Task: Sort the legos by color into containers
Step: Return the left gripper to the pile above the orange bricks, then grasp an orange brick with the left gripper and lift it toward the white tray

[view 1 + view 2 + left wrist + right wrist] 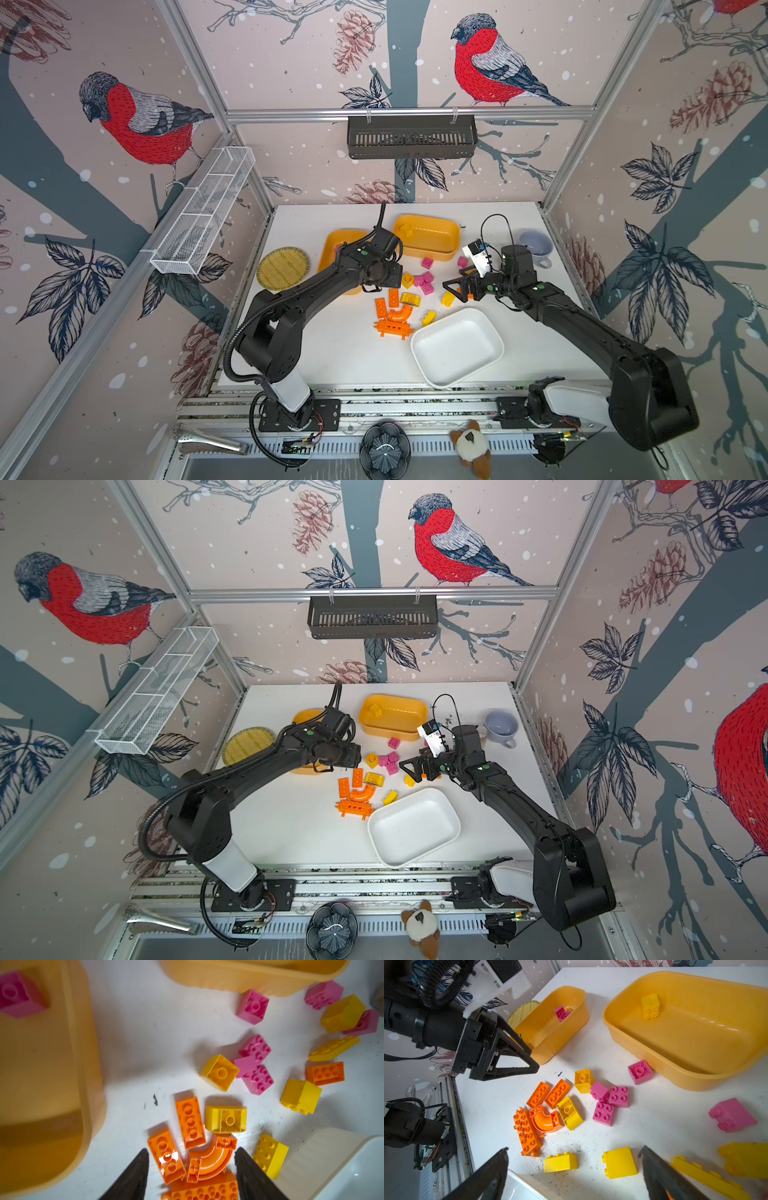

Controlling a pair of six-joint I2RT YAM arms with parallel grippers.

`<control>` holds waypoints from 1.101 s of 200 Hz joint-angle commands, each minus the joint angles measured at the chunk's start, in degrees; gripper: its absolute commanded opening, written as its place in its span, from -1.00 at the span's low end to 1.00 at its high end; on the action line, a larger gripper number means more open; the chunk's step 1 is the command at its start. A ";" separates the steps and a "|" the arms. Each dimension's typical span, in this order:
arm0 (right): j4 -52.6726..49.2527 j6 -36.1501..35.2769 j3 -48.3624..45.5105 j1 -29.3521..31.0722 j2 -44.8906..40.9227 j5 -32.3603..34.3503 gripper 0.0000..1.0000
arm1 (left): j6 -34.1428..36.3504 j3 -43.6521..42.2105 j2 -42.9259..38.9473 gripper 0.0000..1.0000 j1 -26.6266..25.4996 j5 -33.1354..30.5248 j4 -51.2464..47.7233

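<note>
Legos (427,288) are found loose on the table (332,353) among the containers, except two pink bricks (562,1013) lodged in the left yellow-orange tub (550,1043) and one yellow brick (650,1006) in the far yellow-orange tub (695,1064). The left gripper (192,1150) is held spread and empty above the orange arch (209,1159). The right gripper (574,1148) is spread wide over a yellow block (619,1162), with nothing pinched.

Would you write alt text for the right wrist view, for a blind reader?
Pink, yellow and orange legos lie scattered on a white table, between the open right gripper and two yellow tubs. One tub holds two pink bricks, the other a yellow brick; the open left gripper hovers nearby.
</note>
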 commanded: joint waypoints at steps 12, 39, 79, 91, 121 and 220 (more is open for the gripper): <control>1.79 0.60 -0.01 0.97 0.13 -1.14 0.99 | -8.01 -7.83 -4.27 0.27 -0.52 -3.24 1.91; 2.25 0.99 -0.47 1.50 0.13 -0.72 0.99 | -8.58 -11.75 -3.71 0.23 -0.48 -3.27 4.07; 2.59 1.50 -0.74 2.23 0.13 -0.08 0.99 | -9.16 -12.68 1.03 0.17 -0.50 -2.33 7.57; 2.57 1.52 -0.84 2.30 0.13 0.03 0.99 | -9.06 -12.63 2.02 0.16 -0.47 -2.43 8.48; 2.46 1.58 -0.93 2.47 0.13 0.17 0.99 | -9.10 -11.96 4.58 0.12 -0.52 -2.58 8.72; 1.92 0.44 -1.81 2.35 -0.40 -0.24 0.99 | -11.44 -12.07 7.79 0.02 -2.41 -6.10 8.08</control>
